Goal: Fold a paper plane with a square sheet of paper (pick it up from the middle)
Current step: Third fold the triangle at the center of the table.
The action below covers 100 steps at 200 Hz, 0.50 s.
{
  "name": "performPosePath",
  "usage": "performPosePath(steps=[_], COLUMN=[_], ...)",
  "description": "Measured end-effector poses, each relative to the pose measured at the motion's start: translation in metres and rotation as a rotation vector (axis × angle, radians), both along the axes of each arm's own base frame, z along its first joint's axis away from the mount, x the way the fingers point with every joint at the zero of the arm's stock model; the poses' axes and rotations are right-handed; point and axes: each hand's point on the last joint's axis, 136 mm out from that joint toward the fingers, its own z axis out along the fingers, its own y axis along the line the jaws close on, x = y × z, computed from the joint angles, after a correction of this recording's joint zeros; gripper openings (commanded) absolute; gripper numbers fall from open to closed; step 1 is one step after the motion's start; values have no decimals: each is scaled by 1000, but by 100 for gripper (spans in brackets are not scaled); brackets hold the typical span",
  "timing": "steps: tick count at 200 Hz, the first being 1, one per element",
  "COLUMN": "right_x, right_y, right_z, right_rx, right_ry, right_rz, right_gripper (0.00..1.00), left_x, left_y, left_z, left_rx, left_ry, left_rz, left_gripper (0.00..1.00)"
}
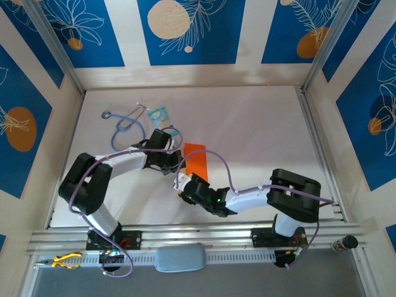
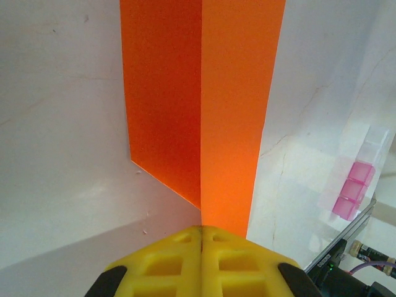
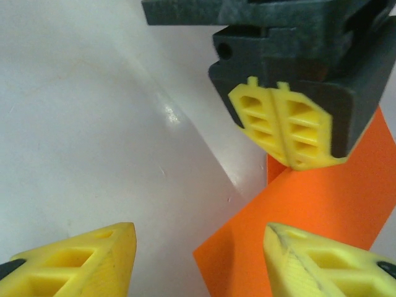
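On the left side, my left gripper (image 2: 201,238) has its two yellow fingers pressed together, and they pinch the near end of the square sheet of paper (image 2: 204,105). The pinch sits exactly on the centre crease. From there the orange sheet reaches away from me over the white table (image 2: 62,124), with a darker half on the left of the crease and a brighter half on the right. From above, the sheet is near the middle of the table, between my two grippers.

On the right side, my right gripper (image 3: 199,238) has its fingers apart and they hold nothing. It points at the free corner of the sheet, just below my left fingertips, and it does not touch the paper.

I judge that the step in hand is to make the next fold, with the left side as the anchor. To do it well, the left pinch must be firm, so the crease does not slip or turn. The right fingers should come low and slowly, take one layer near the corner, and not push the thin paper away. I must also avoid hitting my left fingers, because they are very close.
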Motion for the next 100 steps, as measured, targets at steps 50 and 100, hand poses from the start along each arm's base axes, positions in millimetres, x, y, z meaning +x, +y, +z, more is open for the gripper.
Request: performPosePath(steps=[50, 100], right_x=[7, 8], right_y=[-8, -7], right_z=[-14, -13], right_rx=[-56, -47], right_ry=[-28, -31], right_rz=[-38, -43], right_gripper=[50, 39], left_x=[0, 0], left_y=[0, 0], left_z=[0, 1], left_rx=[-3, -5], left_ry=[2, 3], left_rz=[0, -2], left_gripper=[0, 0])
